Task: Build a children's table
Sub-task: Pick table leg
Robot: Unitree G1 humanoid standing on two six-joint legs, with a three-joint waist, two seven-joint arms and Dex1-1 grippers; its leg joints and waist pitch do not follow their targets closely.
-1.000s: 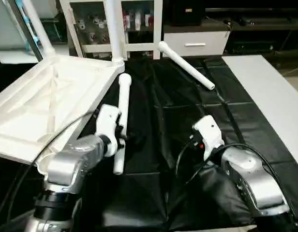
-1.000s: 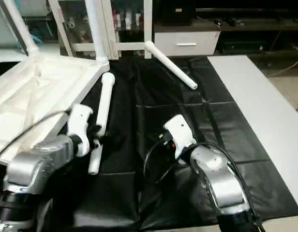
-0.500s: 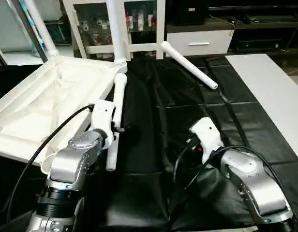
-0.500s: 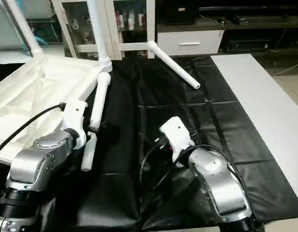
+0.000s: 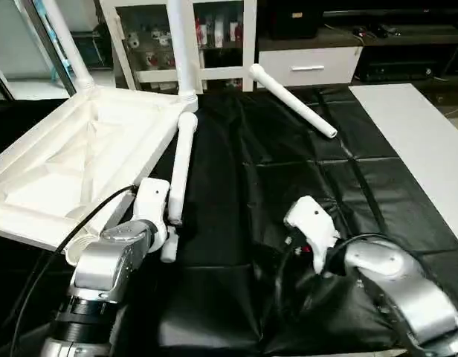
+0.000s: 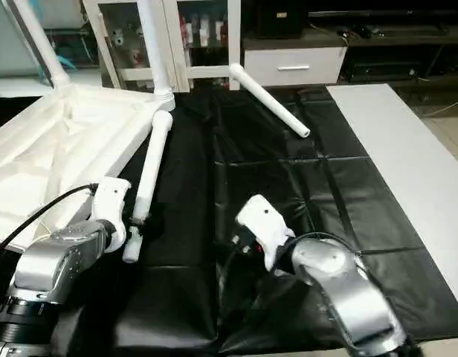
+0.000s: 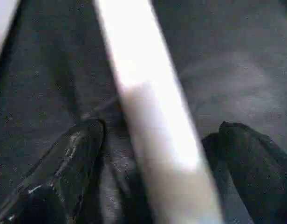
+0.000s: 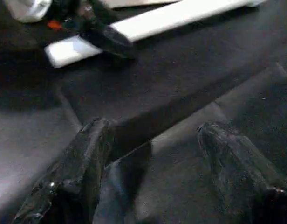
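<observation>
1. The white square plastic tabletop (image 5: 80,160) lies upside down at the far left on the black table cover (image 5: 288,186), with two white legs standing in its far corners.
2. A long white tapered tube leg (image 5: 178,175) lies on the cover just beside the tabletop; another loose white leg (image 5: 292,100) lies far, towards the right.
3. The left gripper (image 7: 153,154) is spread wide around the near leg and does not clamp it.
4. The right gripper (image 8: 150,140) is open and empty over the cover.
5. Risk: the round leg may roll away, or a closing finger may catch the cover.
</observation>
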